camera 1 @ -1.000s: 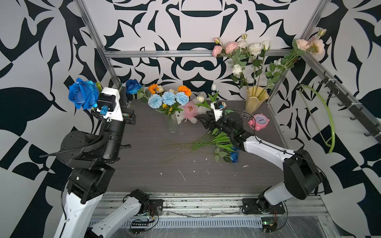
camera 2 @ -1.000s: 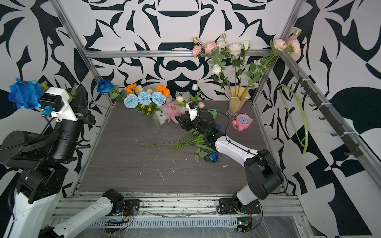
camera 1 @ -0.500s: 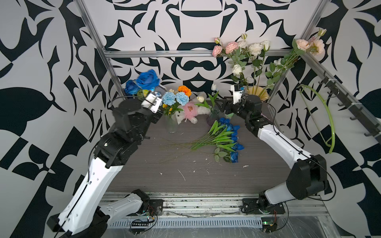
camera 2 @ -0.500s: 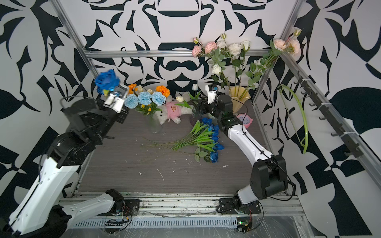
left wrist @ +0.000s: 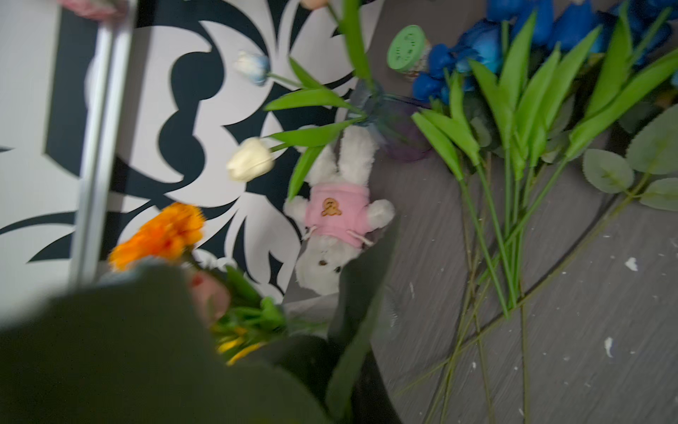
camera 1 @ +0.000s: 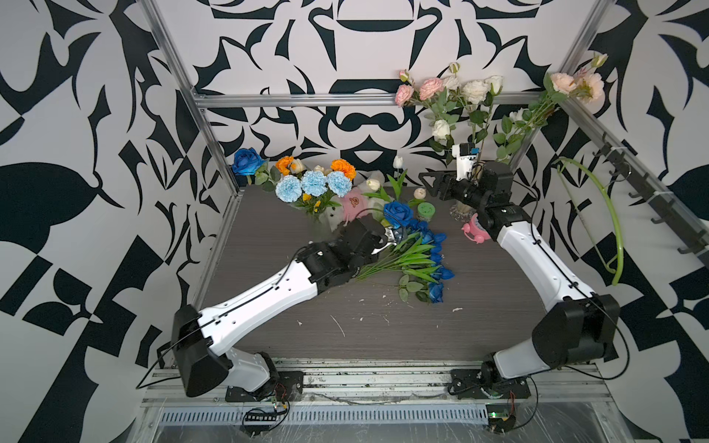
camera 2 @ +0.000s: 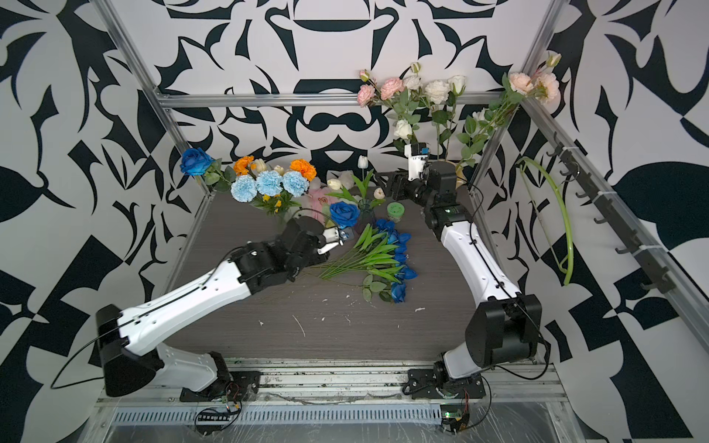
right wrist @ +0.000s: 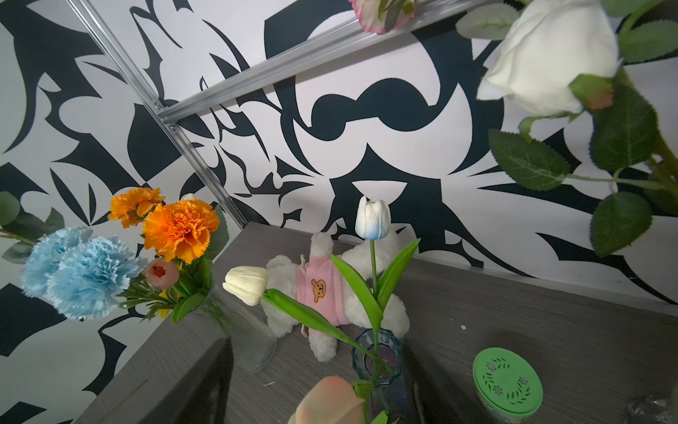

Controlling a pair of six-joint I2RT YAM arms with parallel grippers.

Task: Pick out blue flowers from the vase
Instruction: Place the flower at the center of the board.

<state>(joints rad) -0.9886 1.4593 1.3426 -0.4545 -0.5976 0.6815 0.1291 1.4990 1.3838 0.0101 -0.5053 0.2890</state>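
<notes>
2 arms reach over the grey surface (camera 1: 383, 337). A pile of blue flowers (camera 1: 429, 253) lies flat on it between them, green stems fanned toward the left arm and heads toward the right arm.

The left claw (camera 1: 391, 233) is pressed together on the stem of a deep-blue rose (camera 1: 397, 213). The rose's head stands just above the claw, at the pile's far edge.

The right claw (camera 1: 425, 184) hangs near the back wall, fingers apart and holding nothing. It is close to the small blue vase (right wrist: 378, 352) of tulips.

In the clear ribbed vase (right wrist: 249, 341) at the back left, 3 pale-blue carnations (camera 1: 312, 183) sit among orange marigolds (right wrist: 179, 227). 1 more blue rose (camera 1: 245, 161) leans out past them toward the corner post.

A plush bunny (right wrist: 319, 290) in pink lies between the 2 vases. A green-lidded jar (right wrist: 508, 381) stands beside the tulip vase.
</notes>
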